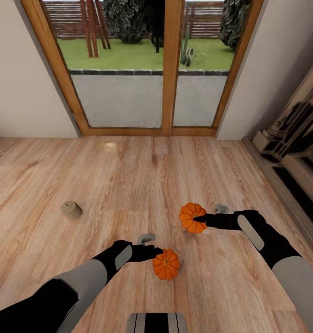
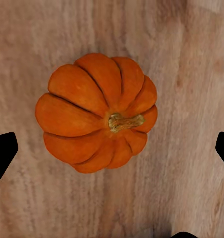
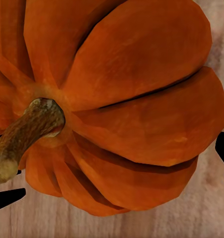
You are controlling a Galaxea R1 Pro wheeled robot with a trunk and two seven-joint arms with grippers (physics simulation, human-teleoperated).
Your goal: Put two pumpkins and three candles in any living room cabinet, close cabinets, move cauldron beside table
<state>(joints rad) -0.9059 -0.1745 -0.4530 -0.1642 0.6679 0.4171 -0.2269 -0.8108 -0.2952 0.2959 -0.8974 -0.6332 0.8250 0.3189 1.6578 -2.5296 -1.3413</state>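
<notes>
1. While both arms are stretched out over the floor (image 1: 128, 185), the pumpkin-gathering step is judged to be in hand: the right gripper (image 1: 199, 221) is seen clamped on the farther pumpkin (image 1: 191, 217), which fills the right wrist view (image 3: 121, 104) with dark fingertips (image 3: 223, 148) at its flanks.
2. The nearer pumpkin (image 1: 166, 264) is seen just beside the left gripper (image 1: 157, 253); from the left wrist camera it lies stem-up on the boards (image 2: 97, 111), with the fingertips (image 2: 2, 148) spread wide on either side and not touching it.
3. A descent of the left gripper around the nearer pumpkin and a closing of its fingers is judged to be called for next, after which both pumpkins would have to be carried to the cabinet; no drawer front can be made out.
4. One candle (image 1: 71, 210) is seen lying on the floor, well apart to the left of the pumpkins, not yet collected.
5. Light wood planking is shown throughout, bare apart from these items.
6. At the far side, a wood-framed glazed door (image 1: 147, 69) onto a lawn is seen between pale walls; dark shelving (image 1: 295, 138) is glimpsed along the right edge.
</notes>
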